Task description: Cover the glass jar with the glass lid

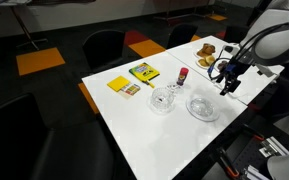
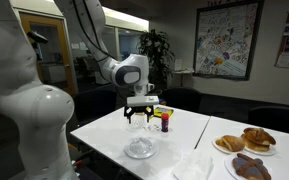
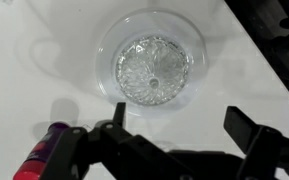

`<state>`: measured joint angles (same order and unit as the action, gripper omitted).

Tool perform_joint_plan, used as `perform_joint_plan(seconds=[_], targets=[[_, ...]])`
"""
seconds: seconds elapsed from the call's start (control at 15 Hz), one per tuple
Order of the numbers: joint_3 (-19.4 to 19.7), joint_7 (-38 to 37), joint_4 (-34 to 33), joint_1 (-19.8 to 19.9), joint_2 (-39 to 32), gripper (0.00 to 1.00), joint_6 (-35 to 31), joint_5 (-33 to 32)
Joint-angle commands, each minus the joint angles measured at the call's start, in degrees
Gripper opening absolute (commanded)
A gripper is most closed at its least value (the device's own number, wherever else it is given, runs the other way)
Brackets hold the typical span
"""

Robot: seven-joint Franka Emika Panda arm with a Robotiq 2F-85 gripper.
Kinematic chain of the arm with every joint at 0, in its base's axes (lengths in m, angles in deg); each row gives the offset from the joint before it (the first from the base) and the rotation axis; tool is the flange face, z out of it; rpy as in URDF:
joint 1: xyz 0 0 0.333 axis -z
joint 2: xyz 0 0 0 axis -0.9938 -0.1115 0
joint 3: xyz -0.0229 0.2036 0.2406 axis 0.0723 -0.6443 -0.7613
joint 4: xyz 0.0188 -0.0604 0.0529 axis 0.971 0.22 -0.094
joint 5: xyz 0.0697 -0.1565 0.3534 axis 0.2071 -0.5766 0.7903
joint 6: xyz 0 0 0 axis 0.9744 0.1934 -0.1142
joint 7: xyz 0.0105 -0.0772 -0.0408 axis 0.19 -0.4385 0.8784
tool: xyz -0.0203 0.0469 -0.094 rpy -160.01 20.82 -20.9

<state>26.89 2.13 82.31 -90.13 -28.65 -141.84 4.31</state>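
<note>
The glass lid (image 3: 151,62) is a round, clear piece with a patterned middle, lying flat on the white table. It shows in both exterior views (image 1: 202,107) (image 2: 139,150). My gripper (image 3: 182,112) is open and empty, hovering well above the lid and slightly to its near side; it also shows in both exterior views (image 1: 227,90) (image 2: 139,122). The glass jar (image 1: 162,100), small, clear and bowl-like, stands apart from the lid, further from my arm. It is outside the wrist view.
A small red-capped bottle (image 1: 182,75) (image 2: 166,120) (image 3: 46,150) stands close to the gripper. Yellow packets (image 1: 124,86) (image 1: 143,72) lie beyond the jar. Plates of pastries (image 1: 206,52) (image 2: 246,140) sit at the table's end. A whitish translucent piece of plastic (image 2: 192,165) lies near the table edge.
</note>
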Motion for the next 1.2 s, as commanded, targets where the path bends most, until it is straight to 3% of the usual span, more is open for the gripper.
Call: perform_joint_plan(seconds=[0.0, 0.27, 0.53, 0.8, 0.93, 1.13], targets=[[-3.2, 3.8, 0.0, 1.9, -6.2, 1.0, -0.6, 1.4], [-6.7, 2.8, 0.0, 4.5, -11.7, 1.0, -4.1, -1.4], [-8.2, -4.7, -0.1, 7.9, -16.2, 1.0, -12.1, -15.5], [-8.0, -9.0, -0.2, 9.6, -18.9, 1.0, -16.0, -23.2], [-8.9, -8.2, -0.3, 10.5, -19.5, 1.0, -17.6, -22.5], [-15.5, 0.4, -0.2, 14.3, -19.8, 1.0, -21.8, -10.6]])
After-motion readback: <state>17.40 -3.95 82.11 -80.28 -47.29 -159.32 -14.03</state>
